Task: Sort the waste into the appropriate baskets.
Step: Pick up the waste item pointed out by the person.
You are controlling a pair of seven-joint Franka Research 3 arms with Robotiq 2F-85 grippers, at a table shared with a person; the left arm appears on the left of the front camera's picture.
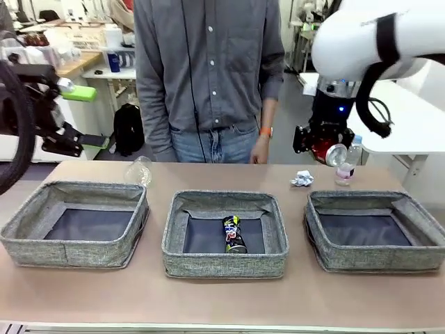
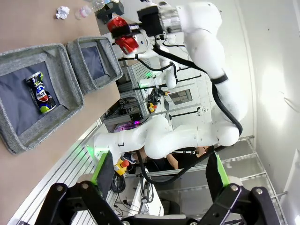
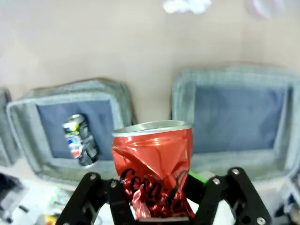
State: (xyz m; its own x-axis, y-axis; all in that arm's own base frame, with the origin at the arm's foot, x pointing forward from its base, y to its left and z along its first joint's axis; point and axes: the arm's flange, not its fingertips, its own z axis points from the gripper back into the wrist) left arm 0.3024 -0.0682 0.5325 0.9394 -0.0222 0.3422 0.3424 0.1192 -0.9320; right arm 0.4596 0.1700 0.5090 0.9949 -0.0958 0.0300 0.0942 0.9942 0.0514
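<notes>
The red can [image 3: 152, 168] sits right between the two fingers of the right pincer [image 3: 159, 208]. The pincer is squeezed tight on it, and the can is dented in the middle. Its silver top points away from the wrist. The can is up in the air, above the far side of the counter [image 1: 222, 299]. It is behind the right basket [image 1: 375, 259] and close to the little water bottle [image 1: 345, 167]. The bottle stands on the counter, and a white paper ball [image 1: 302, 179] lies just beside it. The dark blue and yellow can [image 1: 234, 234] lies in the middle basket [image 1: 222, 263]. The clear cup [image 1: 139, 171] lies on its side on the counter behind the left basket [image 1: 69, 252]. The left pincer [image 2: 159, 176] is up high at the left side, away from the baskets. Its fingers are wide apart and it holds nothing. A person [image 1: 208, 69] stands at the far side of the counter.
</notes>
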